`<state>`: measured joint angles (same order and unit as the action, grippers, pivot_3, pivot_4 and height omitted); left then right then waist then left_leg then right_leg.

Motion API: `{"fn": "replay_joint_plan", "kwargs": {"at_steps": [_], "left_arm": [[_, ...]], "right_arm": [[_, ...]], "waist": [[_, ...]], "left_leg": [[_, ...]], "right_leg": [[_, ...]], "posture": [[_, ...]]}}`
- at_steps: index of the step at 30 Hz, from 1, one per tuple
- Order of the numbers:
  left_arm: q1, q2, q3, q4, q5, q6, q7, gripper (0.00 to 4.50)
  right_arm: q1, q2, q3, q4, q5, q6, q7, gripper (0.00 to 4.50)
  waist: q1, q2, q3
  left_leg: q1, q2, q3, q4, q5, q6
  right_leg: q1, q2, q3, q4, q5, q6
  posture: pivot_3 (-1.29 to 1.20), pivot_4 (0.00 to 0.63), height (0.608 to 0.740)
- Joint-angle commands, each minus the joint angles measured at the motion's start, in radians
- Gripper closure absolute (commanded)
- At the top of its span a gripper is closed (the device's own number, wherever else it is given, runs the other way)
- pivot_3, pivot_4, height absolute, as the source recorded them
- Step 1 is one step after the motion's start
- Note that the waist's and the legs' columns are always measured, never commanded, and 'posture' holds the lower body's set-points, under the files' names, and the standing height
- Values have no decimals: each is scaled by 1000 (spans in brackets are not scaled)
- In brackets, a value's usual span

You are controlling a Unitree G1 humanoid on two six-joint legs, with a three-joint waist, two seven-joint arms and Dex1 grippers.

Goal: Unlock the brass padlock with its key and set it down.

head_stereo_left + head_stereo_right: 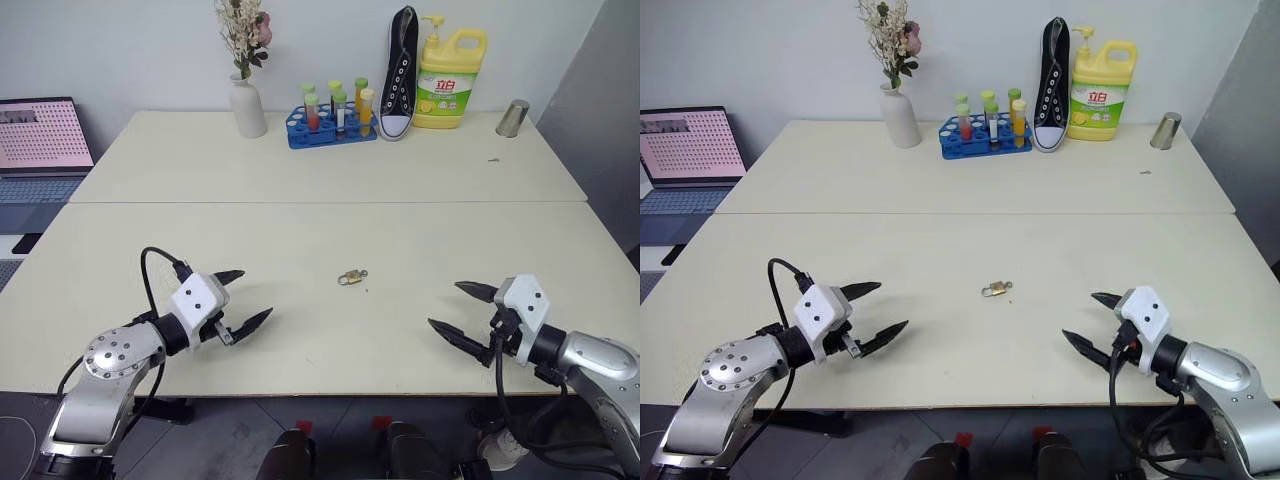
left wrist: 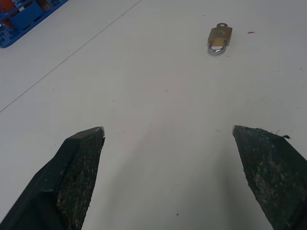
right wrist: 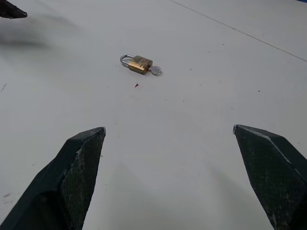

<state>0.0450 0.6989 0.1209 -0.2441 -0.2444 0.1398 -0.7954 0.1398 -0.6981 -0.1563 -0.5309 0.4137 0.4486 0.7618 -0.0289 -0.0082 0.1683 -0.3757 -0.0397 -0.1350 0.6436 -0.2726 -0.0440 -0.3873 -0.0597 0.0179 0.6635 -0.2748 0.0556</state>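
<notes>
— Where are the grippers?

— The left gripper (image 1: 243, 298) and the right gripper (image 1: 458, 311) both hover low over the near table (image 1: 300, 240), fingers spread wide, grasping nothing.

— And the lock?

— The brass padlock (image 1: 349, 278) lies flat on the table between them, well apart from both. It is a small golden body with a thin silver shackle that looks closed. The key (image 3: 155, 71), silvery with a little ring end, sticks out of the end opposite the shackle.

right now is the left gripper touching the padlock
Apart. The left eye view shows bare table between the open left gripper and the brass padlock.
</notes>
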Motion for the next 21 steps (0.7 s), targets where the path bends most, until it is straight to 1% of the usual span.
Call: {"fn": "replay_joint_plan", "kwargs": {"at_steps": [1,9,12,16,19,21], "left_arm": [[-9,1,7,-25,-27,-17,-24,0],[-51,-21,-12,-58,-11,40,25,0],[-58,-9,-22,-61,-17,36,-2,0],[-67,-3,-22,-69,-97,68,-76,0],[-101,-2,-40,-50,-110,76,-109,0],[-140,-12,-77,-27,-89,81,-115,0]], "right_arm": [[9,-12,-17,13,-3,-53,32,30],[1,12,4,62,-25,-119,32,30],[-12,24,4,67,-26,-132,24,30],[-38,30,14,45,-18,-99,13,30],[-53,29,25,23,-10,-57,2,30],[-62,21,32,-6,-11,0,-19,30]], "waist": [[0,0,0],[0,0,0],[0,0,0],[-1,0,0],[0,0,0],[1,0,0]], "left_leg": [[0,0,0,0,0,0],[0,0,0,0,0,0],[0,0,0,0,0,0],[0,0,1,0,0,0],[0,0,0,0,0,0],[0,0,0,0,0,0]], "right_leg": [[0,0,0,0,0,0],[0,0,0,0,0,0],[0,0,0,0,0,0],[0,0,1,0,0,0],[0,0,0,0,0,0],[0,0,0,0,0,0]], "posture": [[0,150,740],[0,150,740],[0,150,740],[0,150,740],[0,150,740],[0,150,740]]}}
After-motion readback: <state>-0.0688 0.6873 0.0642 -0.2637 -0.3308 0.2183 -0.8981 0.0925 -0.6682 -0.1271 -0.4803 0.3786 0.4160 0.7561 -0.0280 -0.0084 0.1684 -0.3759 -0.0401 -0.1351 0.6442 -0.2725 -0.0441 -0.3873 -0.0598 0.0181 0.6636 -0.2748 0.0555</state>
